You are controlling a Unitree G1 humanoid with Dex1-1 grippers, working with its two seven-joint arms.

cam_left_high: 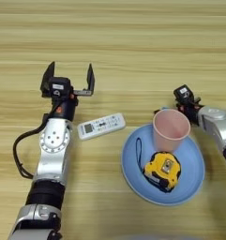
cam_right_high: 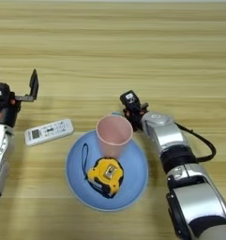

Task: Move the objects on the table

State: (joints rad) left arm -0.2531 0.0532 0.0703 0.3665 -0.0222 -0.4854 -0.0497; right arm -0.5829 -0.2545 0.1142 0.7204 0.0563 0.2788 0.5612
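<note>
Pink cup (cam_left_high: 171,130) upright on blue plate (cam_left_high: 192,180), at plate's 12 o'clock edge. Yellow tape measure (cam_left_high: 162,170) on plate at cup's 6 o'clock. White remote (cam_left_high: 101,126) flat on bench (cam_left_high: 133,42) at plate's 10 o'clock. Left claw (cam_left_high: 69,77) wide open, empty, at remote's 11 o'clock. Right claw (cam_right_high: 131,108) just beside cup's rim at 2 o'clock; finger spread cannot tell.

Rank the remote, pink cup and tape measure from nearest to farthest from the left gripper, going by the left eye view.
From the left gripper:
1. White remote, on the table just below and right of it.
2. Pink cup, upright on the blue plate's far side.
3. Yellow tape measure, on the plate's near side.
</note>
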